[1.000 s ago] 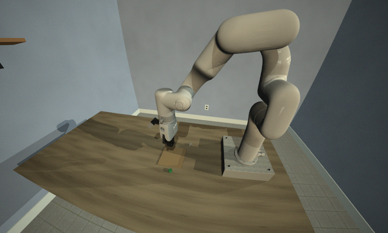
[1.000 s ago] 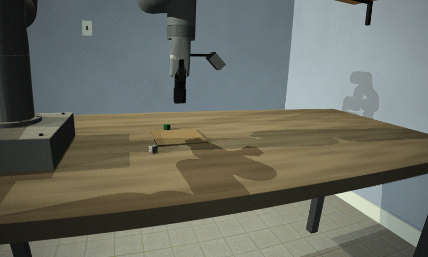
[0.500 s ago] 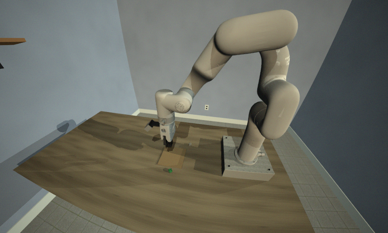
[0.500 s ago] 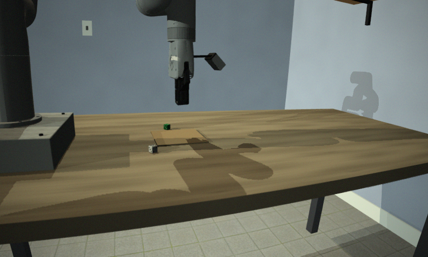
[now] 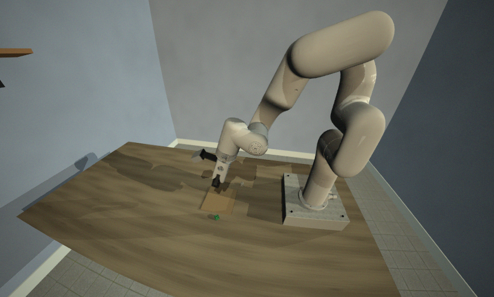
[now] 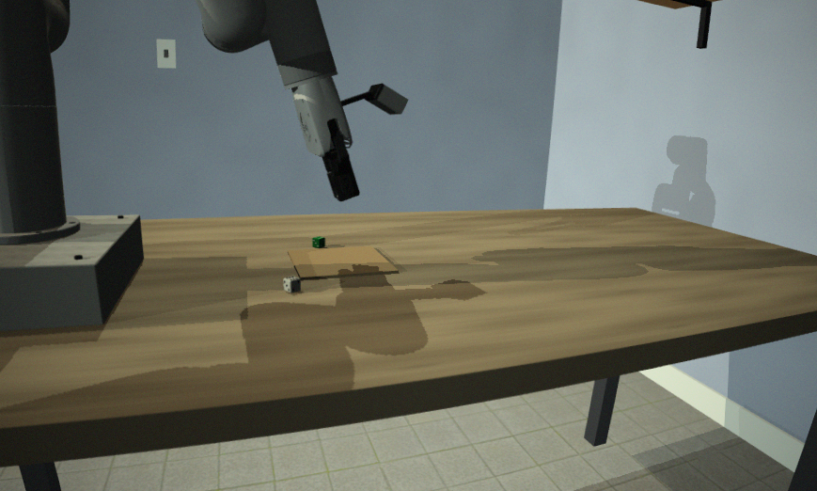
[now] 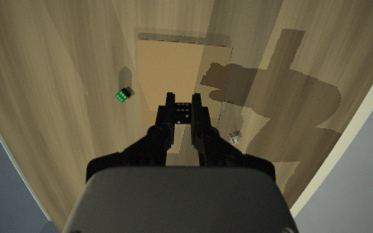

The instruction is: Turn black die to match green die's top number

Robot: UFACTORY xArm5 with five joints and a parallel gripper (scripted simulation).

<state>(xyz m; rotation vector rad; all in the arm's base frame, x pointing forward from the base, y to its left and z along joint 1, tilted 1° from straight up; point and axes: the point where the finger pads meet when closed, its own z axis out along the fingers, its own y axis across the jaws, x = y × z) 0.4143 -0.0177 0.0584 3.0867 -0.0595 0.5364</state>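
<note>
My gripper [image 7: 183, 104] is shut on the black die [image 7: 183, 112], which shows white pips between the dark fingers in the wrist view. The gripper [image 6: 345, 190] hangs tilted, well above the table, over the tan mat [image 6: 341, 261]; it also shows in the top view [image 5: 216, 182] above the mat [image 5: 219, 201]. The green die [image 6: 318, 242] lies on the table just off the mat's edge; it also shows in the wrist view [image 7: 122, 95] and in the top view [image 5: 216, 217]. The mat [image 7: 177, 76] lies flat.
A white die [image 6: 290, 284] lies on the table beside the mat, on the side away from the green die; it also shows in the wrist view [image 7: 235, 137]. The robot's grey base block [image 6: 44, 268] stands at the table's end.
</note>
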